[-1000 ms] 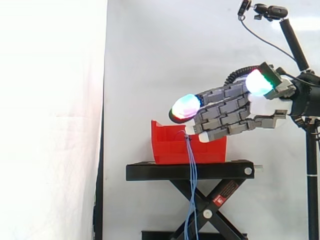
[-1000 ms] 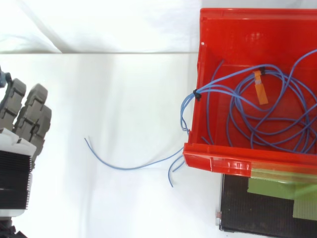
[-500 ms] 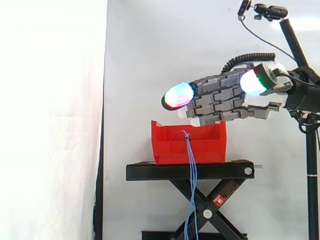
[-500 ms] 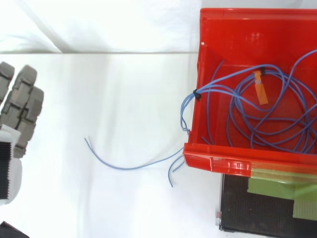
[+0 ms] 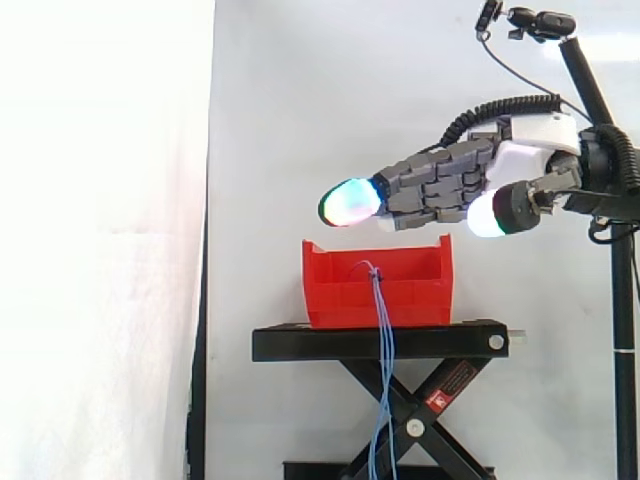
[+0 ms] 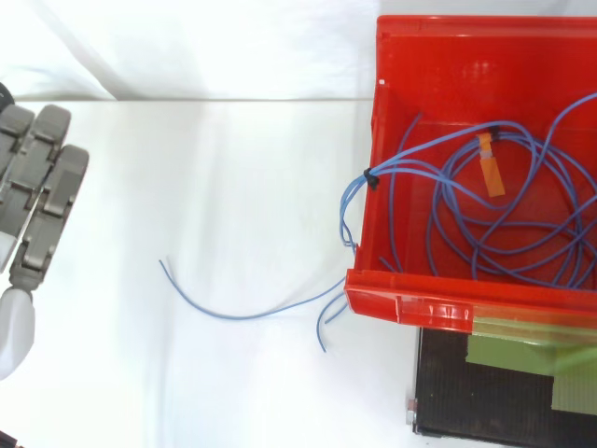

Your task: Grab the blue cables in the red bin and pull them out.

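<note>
While hand [image 5: 500, 165] hovers flat & empty, blue cables [image 6: 420, 157] coil in red bin [image 6: 438, 308].

1. The red bin [image 6: 410, 306] sits at the right, holding a loose coil of blue cables [image 6: 508, 224] with an orange tag [image 6: 491, 174].
2. Several cable ends trail over the bin's left rim onto the white surface [image 6: 233, 187].
3. The hand [image 6: 28, 215] lies at the left edge, its fingers [image 6: 58, 201] straight, well apart from the cables.
4. A black stand [image 6: 476, 401] shows under the bin.
</note>
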